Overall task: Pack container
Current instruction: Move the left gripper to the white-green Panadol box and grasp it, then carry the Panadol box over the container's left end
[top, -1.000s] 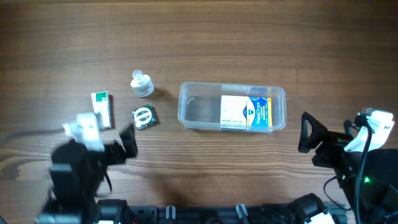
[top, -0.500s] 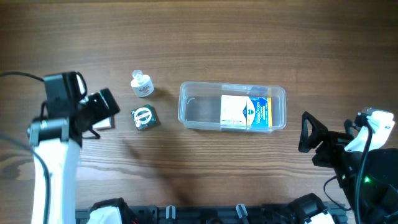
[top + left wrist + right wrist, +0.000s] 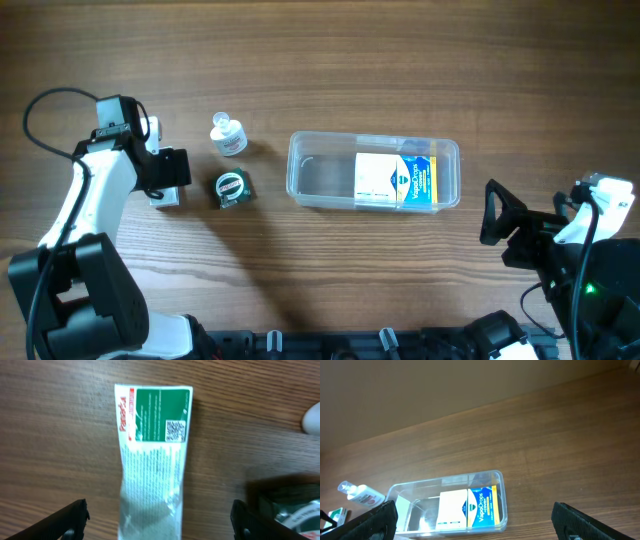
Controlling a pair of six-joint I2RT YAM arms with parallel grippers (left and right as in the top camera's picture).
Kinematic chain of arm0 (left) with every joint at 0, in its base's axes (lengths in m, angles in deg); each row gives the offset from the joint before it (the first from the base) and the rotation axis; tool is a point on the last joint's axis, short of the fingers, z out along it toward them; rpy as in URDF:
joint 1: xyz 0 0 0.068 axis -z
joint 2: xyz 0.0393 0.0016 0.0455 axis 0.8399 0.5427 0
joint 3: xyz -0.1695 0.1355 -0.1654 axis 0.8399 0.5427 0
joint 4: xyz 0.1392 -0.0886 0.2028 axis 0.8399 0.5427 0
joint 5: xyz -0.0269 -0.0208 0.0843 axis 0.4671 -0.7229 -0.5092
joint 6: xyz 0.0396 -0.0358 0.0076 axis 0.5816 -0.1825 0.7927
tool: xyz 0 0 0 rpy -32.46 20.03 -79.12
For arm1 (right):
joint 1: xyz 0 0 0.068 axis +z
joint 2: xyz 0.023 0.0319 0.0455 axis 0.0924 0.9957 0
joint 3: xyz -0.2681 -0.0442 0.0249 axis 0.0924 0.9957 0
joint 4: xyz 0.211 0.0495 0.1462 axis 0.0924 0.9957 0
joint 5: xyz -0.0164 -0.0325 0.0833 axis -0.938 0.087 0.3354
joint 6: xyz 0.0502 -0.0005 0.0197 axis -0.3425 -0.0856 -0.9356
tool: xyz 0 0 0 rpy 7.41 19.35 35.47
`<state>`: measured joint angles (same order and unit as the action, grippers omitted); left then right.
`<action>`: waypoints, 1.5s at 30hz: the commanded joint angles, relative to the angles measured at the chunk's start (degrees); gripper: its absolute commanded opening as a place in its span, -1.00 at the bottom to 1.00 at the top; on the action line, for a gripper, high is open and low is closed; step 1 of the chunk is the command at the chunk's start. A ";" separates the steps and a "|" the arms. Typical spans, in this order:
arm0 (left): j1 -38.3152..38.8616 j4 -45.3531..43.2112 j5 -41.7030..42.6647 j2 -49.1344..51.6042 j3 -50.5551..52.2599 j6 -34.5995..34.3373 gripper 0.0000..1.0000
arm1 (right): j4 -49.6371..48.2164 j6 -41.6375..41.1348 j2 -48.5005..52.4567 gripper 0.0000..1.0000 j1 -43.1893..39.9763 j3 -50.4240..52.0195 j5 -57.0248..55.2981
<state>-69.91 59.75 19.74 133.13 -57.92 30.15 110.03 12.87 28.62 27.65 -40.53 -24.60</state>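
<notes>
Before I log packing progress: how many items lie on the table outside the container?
3 outside the container: the white-and-green box farthest left, the dark green box beside it, the small white bottle just beyond. Nothing else seems hidden.

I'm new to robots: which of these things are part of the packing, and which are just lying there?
Job: container, blue-and-yellow box inside it, green-and-white packet under the open left gripper.
Lying about, likely packed later: small white bottle, dark green box.

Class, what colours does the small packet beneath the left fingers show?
The packet is white with a green panel and red lettering; clearest in left wrist view.
</notes>
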 commanded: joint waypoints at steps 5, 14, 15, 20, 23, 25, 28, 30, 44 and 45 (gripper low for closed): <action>-0.37 -2.21 -4.37 4.11 -0.55 7.10 0.80 | -0.11 -0.04 -0.15 0.99 0.13 -0.31 -0.94; -0.37 -2.56 -3.89 9.22 -0.42 7.06 0.54 | -0.11 -0.07 -0.15 1.00 0.13 -0.31 -0.92; -0.37 -2.34 -3.89 10.10 -0.42 6.99 0.50 | -0.11 -0.07 -0.15 0.99 0.13 -0.31 -0.92; -0.28 -2.19 -3.98 10.56 -0.44 4.35 0.09 | -0.11 -0.07 -0.15 0.99 0.13 -0.31 -0.92; -0.31 -2.19 -3.93 9.18 -0.63 1.57 -0.42 | -0.11 -0.07 -0.15 0.99 0.13 -0.31 -0.94; -0.20 -1.77 -3.91 7.82 -0.96 -0.26 -0.53 | -0.11 -0.07 -0.15 1.00 0.13 -0.31 -0.94; -0.20 -1.42 -3.91 4.61 -1.51 -2.97 -0.67 | -0.11 -0.07 -0.15 0.99 0.13 -0.31 -0.94; -0.13 0.74 -3.91 0.50 -2.93 -5.60 -0.60 | -0.11 -0.07 -0.15 0.99 0.13 -0.31 -0.94; 28.20 8.44 8.50 -25.42 -10.45 -8.37 -0.71 | -0.11 -0.07 -0.15 0.99 0.13 -0.31 -0.94; 30.91 7.91 8.50 -25.09 -10.45 -8.35 -0.71 | -0.11 -0.07 -0.15 1.00 0.13 -0.31 -0.92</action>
<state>-47.42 68.89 26.34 107.95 -67.79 22.29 110.03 12.87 28.62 27.65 -40.53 -24.60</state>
